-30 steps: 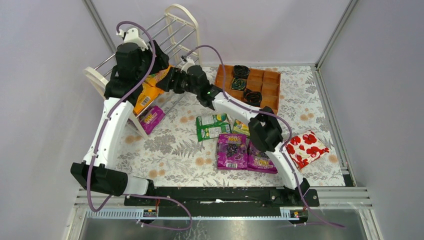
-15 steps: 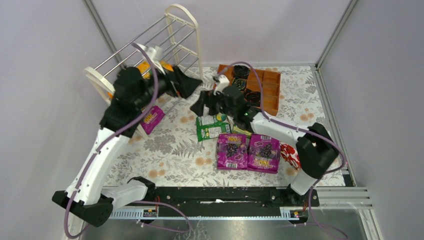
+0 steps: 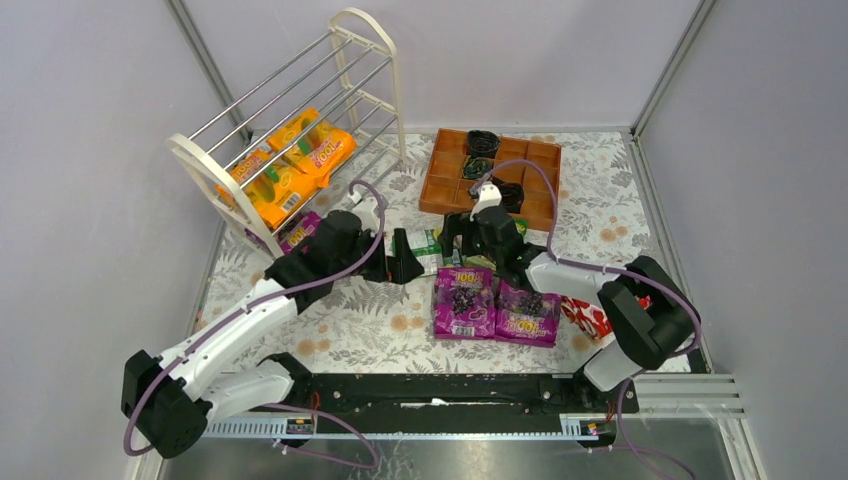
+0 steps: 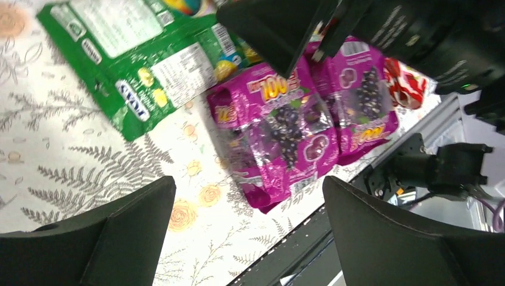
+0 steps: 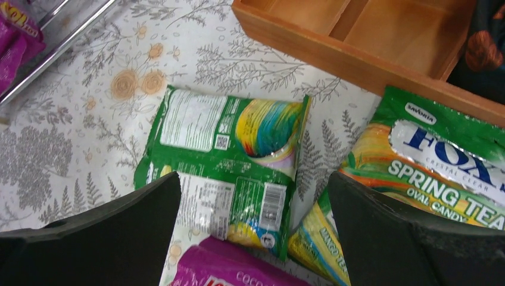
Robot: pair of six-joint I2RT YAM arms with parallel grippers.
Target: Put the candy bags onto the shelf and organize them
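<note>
The cream-white shelf [image 3: 372, 60] stands at the back left. Three orange candy bags [image 3: 300, 160] lie on its slanted rods and a purple one [image 3: 302, 232] lies at its foot. My left gripper [image 3: 400, 268] is open and empty, low over the table next to a green bag [image 4: 149, 65] and two purple grape bags [image 4: 280, 131]. My right gripper [image 3: 458, 245] is open and empty above the same green bag [image 5: 232, 143], with a second green bag [image 5: 417, 161] to its right. In the top view the two purple bags [image 3: 463, 300] lie side by side.
The orange-brown wooden tray [image 3: 530, 160] with black coils [image 3: 482, 140] stands behind the right gripper; its near wall shows in the right wrist view [image 5: 333, 53]. A red-and-white floral package [image 3: 588, 318] lies right of the purple bags, partly under the right arm. The two grippers are close together.
Both arms have pulled back from the shelf and dropped low over the bags at mid-table. The orange bags now lie uncovered on the shelf rods.
</note>
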